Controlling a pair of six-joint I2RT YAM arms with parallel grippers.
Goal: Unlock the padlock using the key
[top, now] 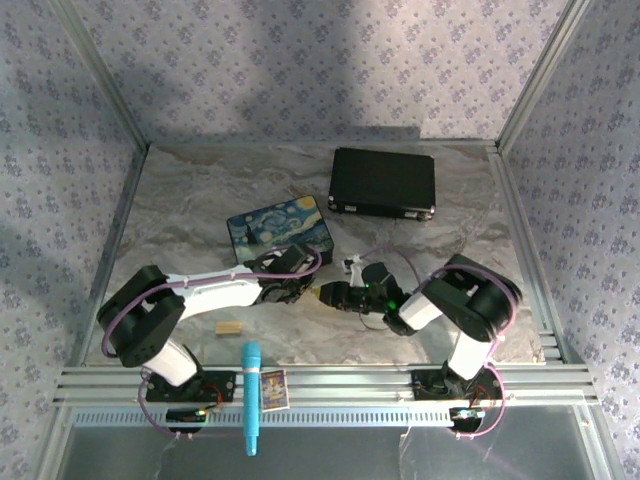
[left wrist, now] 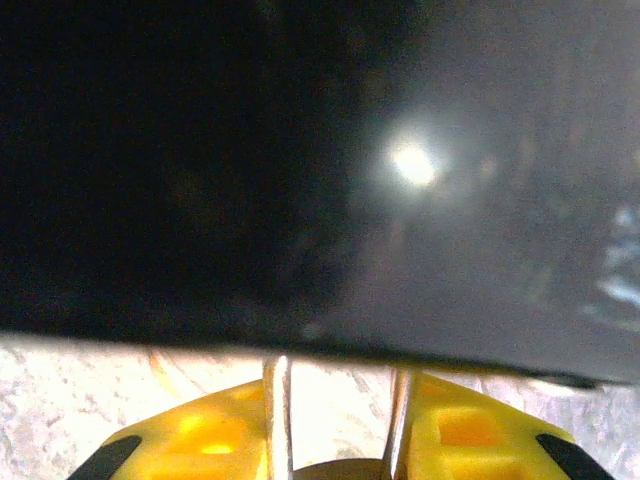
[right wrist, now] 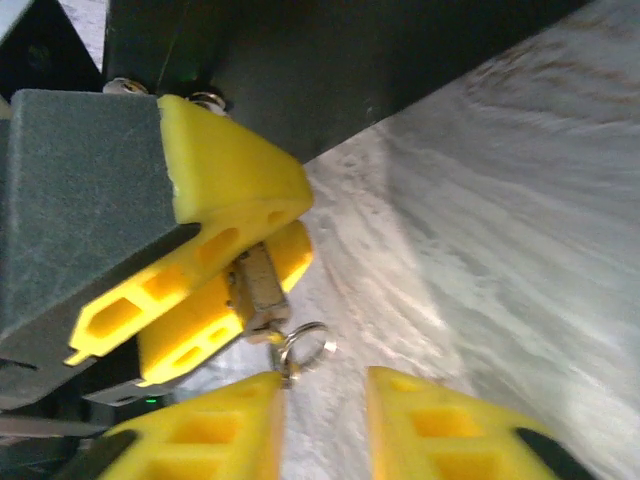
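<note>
The brass padlock is clamped between the yellow fingers of my left gripper, which is shut on it. In the left wrist view its brown body shows between the fingers of that gripper, at the bottom edge. A key with a silver ring hangs at the padlock's lower end, touching the tip of my right gripper's left finger. My right gripper is open and faces the padlock; in the top view it sits just right of the left one.
The starry-night painted box lies just behind the left gripper. A black case sits at the back. A tan wooden block, a blue pen and a small card lie near the front rail.
</note>
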